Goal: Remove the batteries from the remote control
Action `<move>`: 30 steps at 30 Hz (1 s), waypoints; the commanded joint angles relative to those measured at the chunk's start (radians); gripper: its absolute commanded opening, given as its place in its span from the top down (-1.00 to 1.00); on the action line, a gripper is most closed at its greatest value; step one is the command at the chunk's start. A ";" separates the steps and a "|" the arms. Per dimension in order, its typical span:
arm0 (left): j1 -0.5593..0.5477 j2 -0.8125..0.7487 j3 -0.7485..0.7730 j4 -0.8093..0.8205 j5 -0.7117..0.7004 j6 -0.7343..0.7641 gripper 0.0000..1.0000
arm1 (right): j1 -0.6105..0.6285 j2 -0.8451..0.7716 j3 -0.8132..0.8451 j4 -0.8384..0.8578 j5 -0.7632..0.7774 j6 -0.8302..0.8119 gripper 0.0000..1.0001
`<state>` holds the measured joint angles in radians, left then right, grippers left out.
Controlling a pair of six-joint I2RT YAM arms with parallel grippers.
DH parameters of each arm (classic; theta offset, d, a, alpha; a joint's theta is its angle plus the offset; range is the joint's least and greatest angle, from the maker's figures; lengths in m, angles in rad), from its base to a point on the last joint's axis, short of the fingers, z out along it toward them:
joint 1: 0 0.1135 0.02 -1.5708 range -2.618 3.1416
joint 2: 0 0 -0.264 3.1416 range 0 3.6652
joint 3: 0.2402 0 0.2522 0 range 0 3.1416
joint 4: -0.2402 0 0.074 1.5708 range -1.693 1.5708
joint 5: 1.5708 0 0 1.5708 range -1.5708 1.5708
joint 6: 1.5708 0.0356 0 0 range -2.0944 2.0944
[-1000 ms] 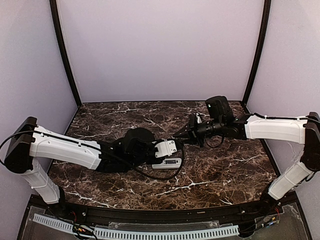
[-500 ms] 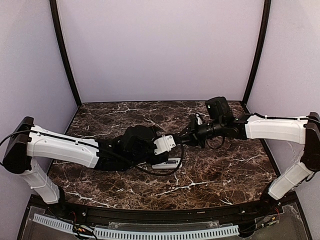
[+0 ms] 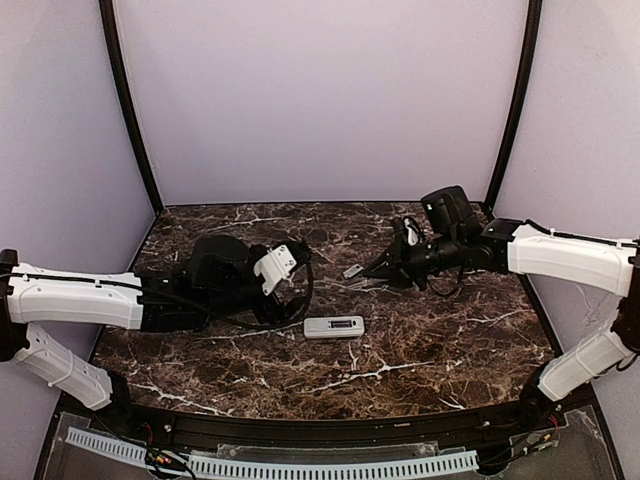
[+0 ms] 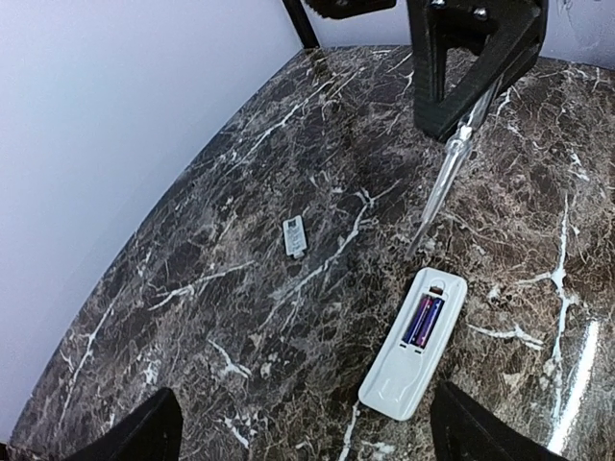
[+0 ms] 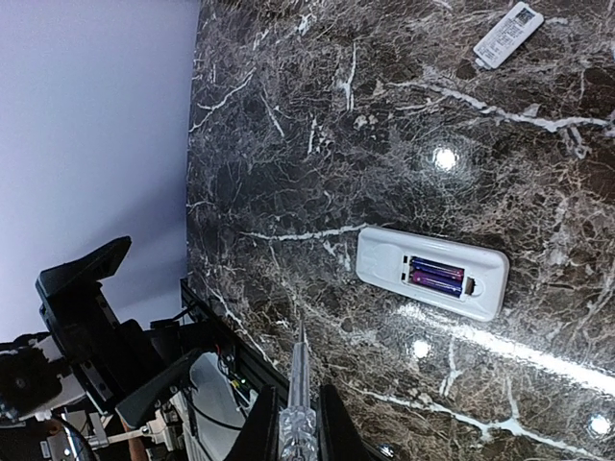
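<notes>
The white remote control [image 3: 334, 326] lies back-up on the marble, its recess open. Two batteries [image 4: 423, 320] sit side by side in it, purple-red and dark, and the right wrist view shows these batteries [image 5: 437, 274] too. My left gripper [image 3: 298, 280] hangs open and empty to the left of the remote; both dark fingers [image 4: 144, 432] stand far apart. My right gripper [image 3: 380, 270] is shut on a clear-handled screwdriver [image 5: 299, 403], above and behind the remote, with the tip off the remote. The small pale cover piece [image 3: 352, 270] lies apart on the table.
Lilac walls with black corner posts [image 3: 130, 110] close in the back and sides. The table's black front rail [image 3: 320, 430] runs along the near edge. The left arm's dark parts [image 5: 82, 298] show beyond that edge in the right wrist view.
My left gripper has opened and drawn back to the left, leaving the remote uncovered on the table. The right gripper with the screwdriver has shifted a little right and farther back.
</notes>
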<state>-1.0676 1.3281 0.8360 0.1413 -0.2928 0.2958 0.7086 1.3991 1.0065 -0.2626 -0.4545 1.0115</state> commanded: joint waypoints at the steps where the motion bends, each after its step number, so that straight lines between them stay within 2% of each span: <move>1: 0.048 -0.033 -0.035 -0.080 0.129 -0.180 -0.79 | -0.005 -0.025 0.044 -0.082 0.055 -0.108 1.00; 12: 0.100 0.042 -0.040 -0.127 0.239 -0.388 -0.62 | -0.004 0.019 0.116 -0.220 0.098 -0.205 1.00; 16: 0.136 0.075 -0.043 -0.125 0.323 -0.457 -0.53 | -0.005 0.038 0.135 -0.252 0.116 -0.218 1.00; 23: 0.167 0.149 -0.056 -0.121 0.440 -0.476 -0.45 | -0.005 0.082 0.162 -0.292 0.129 -0.236 1.00; 25: 0.172 0.176 -0.054 -0.119 0.476 -0.454 -0.47 | -0.005 0.092 0.169 -0.297 0.127 -0.251 1.00; 30: 0.172 0.203 -0.067 -0.076 0.515 -0.366 -0.74 | -0.004 0.100 0.183 -0.299 0.096 -0.348 1.00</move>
<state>-0.9005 1.5223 0.7956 0.0467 0.1558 -0.1314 0.7074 1.4887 1.1519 -0.5499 -0.3428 0.7555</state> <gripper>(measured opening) 0.820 0.110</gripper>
